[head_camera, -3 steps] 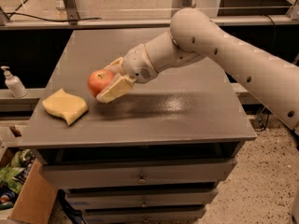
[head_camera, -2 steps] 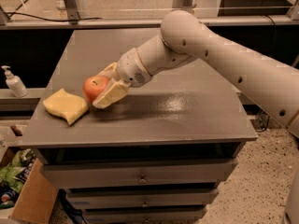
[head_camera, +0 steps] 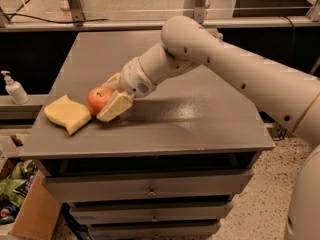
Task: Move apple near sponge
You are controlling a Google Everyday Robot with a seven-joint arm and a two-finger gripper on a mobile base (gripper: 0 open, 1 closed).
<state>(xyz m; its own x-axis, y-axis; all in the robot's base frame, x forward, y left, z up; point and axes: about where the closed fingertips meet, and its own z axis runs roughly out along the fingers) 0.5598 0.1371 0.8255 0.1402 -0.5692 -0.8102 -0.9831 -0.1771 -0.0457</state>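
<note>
Grey table point(head_camera: 200, 124) is carrying: sponge point(head_camera: 66, 114) near its edge; apple point(head_camera: 96, 100) just beside it — claw point(head_camera: 111, 98) is clamping the apple low, seemingly setting it there for release.

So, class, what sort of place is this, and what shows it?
Probably a lab or workshop: a grey drawer cabinet, a pump bottle alongside, and a robot gripper holding an apple beside a sponge.
</note>
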